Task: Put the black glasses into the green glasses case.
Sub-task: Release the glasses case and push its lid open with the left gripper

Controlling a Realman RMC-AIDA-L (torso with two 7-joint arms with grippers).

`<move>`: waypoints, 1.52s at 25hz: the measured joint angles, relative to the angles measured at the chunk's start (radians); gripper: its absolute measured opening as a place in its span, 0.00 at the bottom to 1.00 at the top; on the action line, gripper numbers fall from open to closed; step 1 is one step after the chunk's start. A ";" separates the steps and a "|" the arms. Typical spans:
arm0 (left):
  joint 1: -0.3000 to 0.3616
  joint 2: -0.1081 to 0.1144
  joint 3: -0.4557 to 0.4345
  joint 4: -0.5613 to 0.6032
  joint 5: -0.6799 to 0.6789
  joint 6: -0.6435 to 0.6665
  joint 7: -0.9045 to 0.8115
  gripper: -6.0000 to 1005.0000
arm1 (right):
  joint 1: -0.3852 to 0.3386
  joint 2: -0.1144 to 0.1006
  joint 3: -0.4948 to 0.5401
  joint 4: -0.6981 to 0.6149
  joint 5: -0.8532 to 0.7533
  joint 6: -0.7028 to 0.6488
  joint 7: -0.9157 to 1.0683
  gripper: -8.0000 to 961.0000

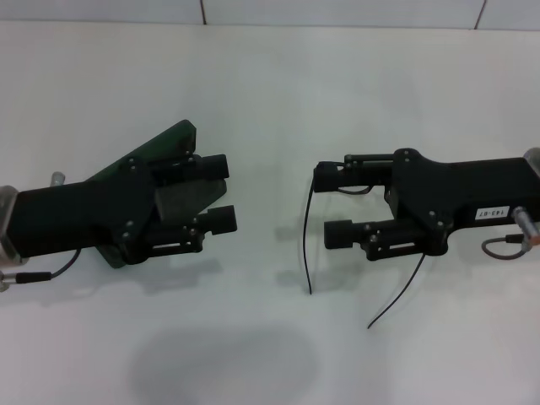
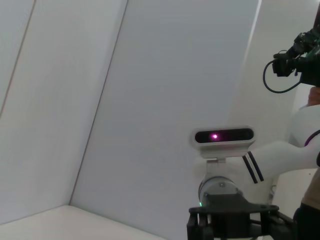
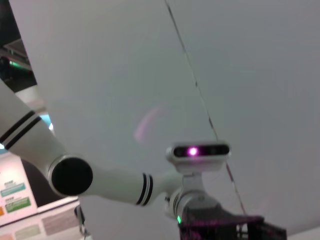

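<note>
In the head view the green glasses case (image 1: pixel 173 139) lies open at the left, its lid raised behind and its grey lining partly showing. My left gripper (image 1: pixel 221 192) hovers over it, open, with nothing between its fingers. The black glasses (image 1: pixel 306 253) are at the right, beneath my right gripper (image 1: pixel 332 204). Their two slim temple arms trail out toward the front of the table, and the lenses are mostly hidden by the gripper. The right gripper's fingers stand apart above the frame. Neither wrist view shows the glasses or the case.
The white table (image 1: pixel 270 93) runs to a tiled wall at the back. Both wrist views look up at pale walls and the other arm's wrist camera (image 2: pixel 223 136).
</note>
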 joint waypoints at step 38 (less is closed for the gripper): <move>-0.051 -0.117 0.399 1.104 1.107 -0.418 -1.159 0.70 | -0.240 0.025 0.329 -0.086 -0.108 0.041 -0.086 0.75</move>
